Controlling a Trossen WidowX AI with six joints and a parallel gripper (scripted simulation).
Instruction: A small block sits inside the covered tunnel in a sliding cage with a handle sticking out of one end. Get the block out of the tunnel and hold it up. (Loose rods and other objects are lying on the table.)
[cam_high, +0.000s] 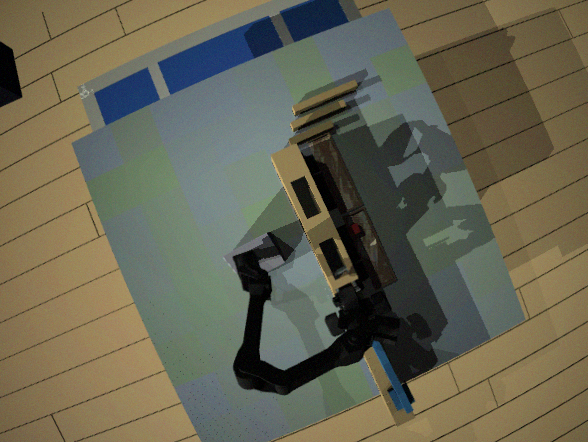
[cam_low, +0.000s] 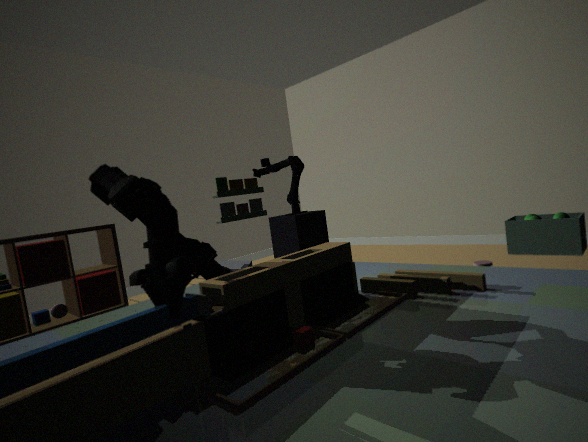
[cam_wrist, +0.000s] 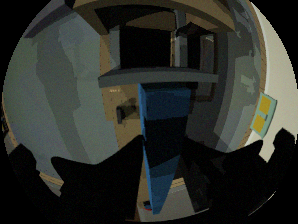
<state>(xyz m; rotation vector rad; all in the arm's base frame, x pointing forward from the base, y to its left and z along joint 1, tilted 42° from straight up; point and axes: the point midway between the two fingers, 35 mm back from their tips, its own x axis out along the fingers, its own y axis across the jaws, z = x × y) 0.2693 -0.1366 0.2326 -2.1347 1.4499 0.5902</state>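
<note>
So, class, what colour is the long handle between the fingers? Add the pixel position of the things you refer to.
Blue (cam_high: 387, 363) (cam_wrist: 166, 104), clearest in the wrist view.
</note>
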